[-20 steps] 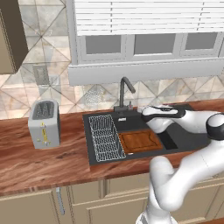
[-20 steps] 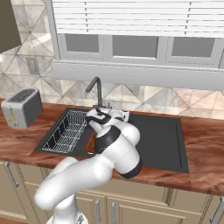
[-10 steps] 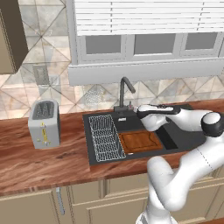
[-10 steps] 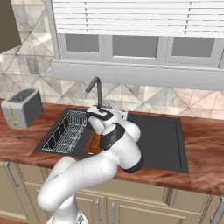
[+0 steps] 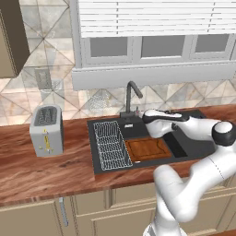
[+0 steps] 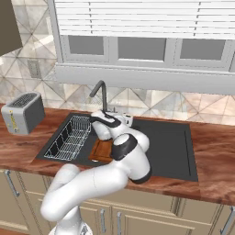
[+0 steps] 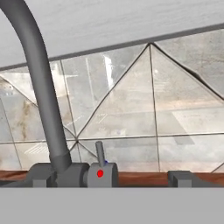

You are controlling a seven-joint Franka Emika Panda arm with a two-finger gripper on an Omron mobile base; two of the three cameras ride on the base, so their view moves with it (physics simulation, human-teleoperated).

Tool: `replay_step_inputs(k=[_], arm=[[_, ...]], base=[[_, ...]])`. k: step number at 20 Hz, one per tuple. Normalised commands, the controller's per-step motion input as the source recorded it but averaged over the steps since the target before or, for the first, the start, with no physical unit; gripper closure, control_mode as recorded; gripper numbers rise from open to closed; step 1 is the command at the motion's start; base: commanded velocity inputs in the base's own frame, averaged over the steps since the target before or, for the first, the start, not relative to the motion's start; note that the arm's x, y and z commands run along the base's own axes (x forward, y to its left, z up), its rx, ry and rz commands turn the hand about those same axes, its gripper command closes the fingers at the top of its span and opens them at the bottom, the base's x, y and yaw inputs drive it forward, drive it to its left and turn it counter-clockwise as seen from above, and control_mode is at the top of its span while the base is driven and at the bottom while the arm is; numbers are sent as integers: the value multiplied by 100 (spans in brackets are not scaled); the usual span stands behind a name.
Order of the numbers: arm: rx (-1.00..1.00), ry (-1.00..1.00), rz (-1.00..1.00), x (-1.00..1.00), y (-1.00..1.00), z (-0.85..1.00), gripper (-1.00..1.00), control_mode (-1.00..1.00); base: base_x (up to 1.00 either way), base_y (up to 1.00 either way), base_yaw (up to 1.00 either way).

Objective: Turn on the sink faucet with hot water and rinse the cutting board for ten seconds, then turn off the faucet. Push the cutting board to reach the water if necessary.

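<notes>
The sink faucet [image 5: 130, 99] stands at the back rim of the sink [image 5: 193, 152], and the gripper [image 5: 144, 116] hovers just right of its base. Its fingers are hidden, so I cannot tell their spread. The cutting board [image 5: 148, 148] lies in the basin in front of the faucet, just right of a wire rack [image 5: 110, 144].

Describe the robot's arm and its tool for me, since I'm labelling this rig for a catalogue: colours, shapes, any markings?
The arm is made of thick, rounded, glossy white segments joined by dark grey to black joint rings, one showing as a dark cap at the elbow. The links look smooth and tubular, with no cables or readable markings visible. The tool sits on a white hand with a dark band along its top; its fingers are too small to make out.
</notes>
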Motion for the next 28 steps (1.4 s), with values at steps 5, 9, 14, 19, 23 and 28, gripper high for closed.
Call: replay_step_inputs(k=[5,9,14,19,23,28], arm=[[0,0,0,18,0,0,-100,-100],[0,0,0,14,0,0,-100,-100],[0,0,0,18,3,-1,-100,-100],[0,0,0,17,6,-4,-100,-100],[0,1,0,6,6,-13,-100,-100],[0,0,0,4,13,-15,-100,-100]], base=[[0,0,0],[0,0,0],[0,0,0],[0,0,0],[0,0,0],[0,0,0]])
